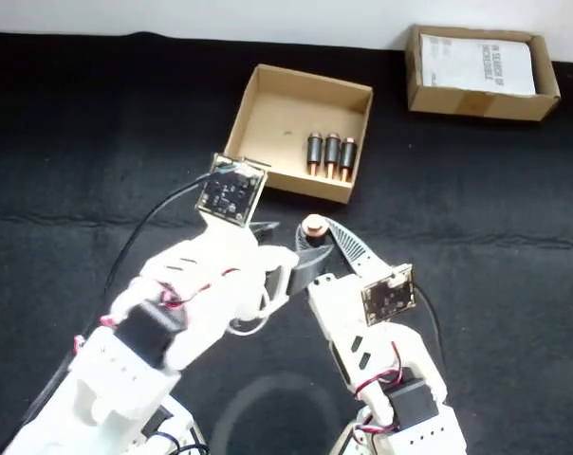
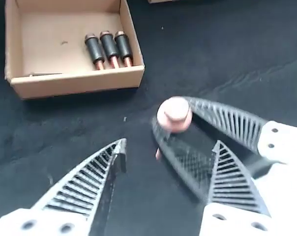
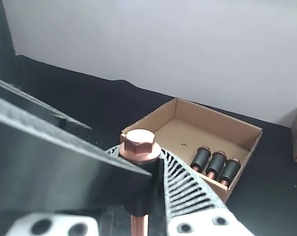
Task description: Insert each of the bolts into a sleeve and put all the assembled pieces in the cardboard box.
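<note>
Starting at the right pincer (image 3: pixel 141 162), we find it clenched on a copper bolt (image 3: pixel 138 143), held head up just in front of the near wall of the cardboard box (image 1: pixel 272 118). Under the head a dark sleeve (image 3: pixel 138 191) appears to sit around the shank, with bare copper thread showing below it. We judge this piece to be assembled, though the pincer's own finger hides part of it. The left pincer (image 2: pixel 169 145) hangs just beside it, jaws spread wide with nothing between them.

Moving outward to the box, we count three assembled pieces (image 1: pixel 330 154) lying side by side against one wall, each a black sleeve with copper showing at its ends. The rest of the box floor is bare but for a thin rod along the front wall.

Farther back on the desk (image 1: pixel 476 218), well apart from the work, a second cardboard box (image 1: pixel 476 102) holds a printed sheet (image 1: pixel 476 62); we take it to be no part of the job.

By our reckoning three pieces are finished and the fourth is in hand. What is left for it is to carry it over the box wall and let go beside the others. We cannot tell whether the sleeve is seated fully home.
</note>
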You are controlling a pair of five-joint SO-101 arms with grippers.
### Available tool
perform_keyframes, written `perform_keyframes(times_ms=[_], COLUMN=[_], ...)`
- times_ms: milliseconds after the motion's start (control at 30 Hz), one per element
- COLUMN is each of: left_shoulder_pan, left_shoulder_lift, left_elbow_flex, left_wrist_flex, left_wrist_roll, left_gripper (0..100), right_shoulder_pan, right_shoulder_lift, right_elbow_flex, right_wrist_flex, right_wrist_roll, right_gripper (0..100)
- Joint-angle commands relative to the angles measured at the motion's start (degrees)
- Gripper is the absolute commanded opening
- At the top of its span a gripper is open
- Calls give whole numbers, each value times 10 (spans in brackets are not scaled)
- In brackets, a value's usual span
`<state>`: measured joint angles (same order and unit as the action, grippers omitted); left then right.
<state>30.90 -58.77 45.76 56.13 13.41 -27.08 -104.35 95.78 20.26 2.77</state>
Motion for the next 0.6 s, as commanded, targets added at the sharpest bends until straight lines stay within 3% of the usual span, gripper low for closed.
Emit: perform_keyframes(times_ms=[0, 267, 433, 567], left_shoulder_pan=[7, 41, -13, -111], left_shoulder_lift=[-55, -208, -273, -319], left_elbow_flex=[-77, -141, -107, -15], left_wrist_flex=[61, 93, 125, 141], left_wrist_roll=[1, 0, 0, -1], left_gripper=[260, 3, 9, 10], right_shoulder_pan=[26, 32, 51, 52], right_shoulder_lift=[-4, -4, -3, -3], right_elbow_flex=[49, 44, 22, -57], right_wrist_flex=[-1, 0, 12, 92], right_wrist_roll=[-4, -4, -8, -8], right_gripper=[7, 7, 7, 7])
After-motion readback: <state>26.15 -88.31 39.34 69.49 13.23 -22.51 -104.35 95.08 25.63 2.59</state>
